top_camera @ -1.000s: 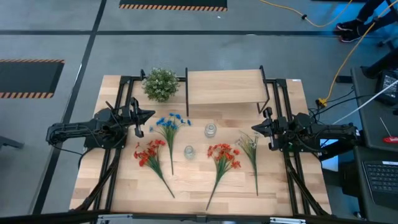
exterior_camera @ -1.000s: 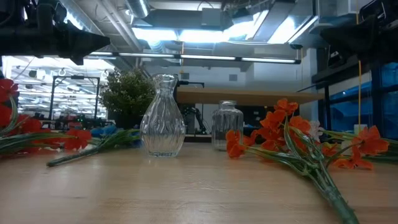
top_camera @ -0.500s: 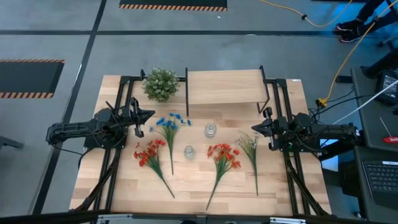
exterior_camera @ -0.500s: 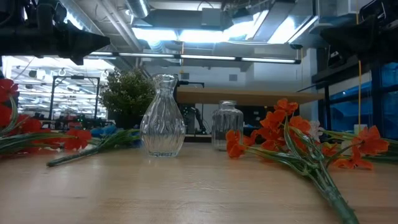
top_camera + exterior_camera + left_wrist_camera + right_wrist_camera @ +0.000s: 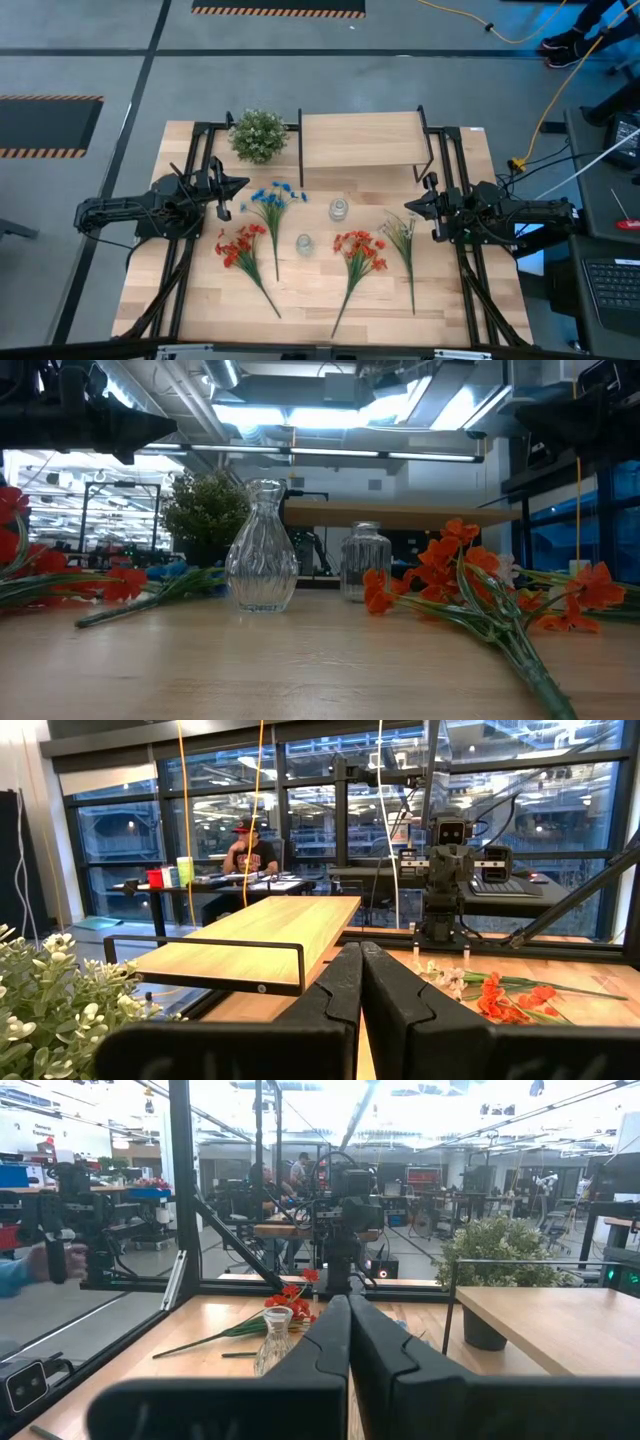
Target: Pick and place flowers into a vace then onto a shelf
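The tabletop (image 5: 200, 300) is pale jointed wood, and at its far edge stands the shelf (image 5: 360, 140), a smooth light board on thin black metal legs. Four flowers lie flat in front of it: a blue spray (image 5: 272, 197) nearest the left arm, a red-orange spray (image 5: 240, 248) below it, a second red-orange spray (image 5: 358, 250) right of centre, and a pale white-green spray (image 5: 400, 232) close to the right arm, all on long thin green stems. Between them stand two clear glass pieces, a ribbed, narrow-necked vase (image 5: 262, 550) and a squat jar (image 5: 365, 563) farther back. A bushy potted plant (image 5: 259, 134) sits just left of the shelf.

From overhead the vase and jar are only small round rims; the level view shows the fluted belly of the vase and the flowers' crinkled petals. The right wrist view shows a person's hand (image 5: 55, 1262) beyond the frame.

Both arms are folded low at the sides, pointing inward. The left tool (image 5: 243, 183) and the right tool (image 5: 407, 206) have their fingers pressed together, gripping nothing.
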Controlling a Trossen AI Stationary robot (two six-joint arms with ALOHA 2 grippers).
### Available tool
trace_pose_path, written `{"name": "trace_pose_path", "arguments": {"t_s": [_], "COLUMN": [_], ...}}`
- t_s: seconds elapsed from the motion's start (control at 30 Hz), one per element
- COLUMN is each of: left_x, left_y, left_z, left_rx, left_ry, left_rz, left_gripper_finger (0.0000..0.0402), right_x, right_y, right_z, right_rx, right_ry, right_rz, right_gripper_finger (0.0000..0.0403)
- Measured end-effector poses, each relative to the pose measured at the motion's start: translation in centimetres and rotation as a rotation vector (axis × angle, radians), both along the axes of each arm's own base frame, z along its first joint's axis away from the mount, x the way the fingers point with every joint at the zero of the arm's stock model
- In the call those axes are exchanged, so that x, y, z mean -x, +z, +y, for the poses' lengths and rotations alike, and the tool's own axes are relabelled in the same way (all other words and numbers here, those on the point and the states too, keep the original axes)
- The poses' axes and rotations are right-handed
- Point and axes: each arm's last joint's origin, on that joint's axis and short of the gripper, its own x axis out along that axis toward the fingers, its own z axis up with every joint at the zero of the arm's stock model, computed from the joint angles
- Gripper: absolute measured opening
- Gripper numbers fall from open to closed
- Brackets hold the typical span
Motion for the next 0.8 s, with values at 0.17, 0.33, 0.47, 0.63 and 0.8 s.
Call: {"name": "trace_pose_path", "arguments": {"t_s": [0.17,0.33,0.47,0.63,0.8], "left_x": [0.0,0.0,0.0,0.0,-0.3], "left_y": [0.0,0.0,0.0,0.0,-1.2], "left_z": [0.0,0.0,-0.1,-0.1,-0.1], "left_rx": [0.000,0.000,0.035,0.000,0.092], "left_ry": [-0.002,-0.004,-0.031,-0.023,-0.066], "left_rz": [0.000,-0.001,-0.015,-0.004,0.106], "left_gripper_finger": [0.0004,0.0004,0.0004,0.0004,0.0004], "right_x": [0.0,0.0,0.0,0.0,0.0], "right_y": [0.0,0.0,0.0,0.0,0.0], "right_z": [0.0,0.0,0.0,0.0,0.0], "right_rx": [0.000,0.004,-0.001,0.000,0.001], "right_ry": [0.000,-0.001,0.000,-0.001,-0.008], "right_rz": [0.000,-0.001,-0.001,0.000,-0.001], "right_gripper_finger": [0.0006,0.0006,0.0006,0.0006,0.0006]}}
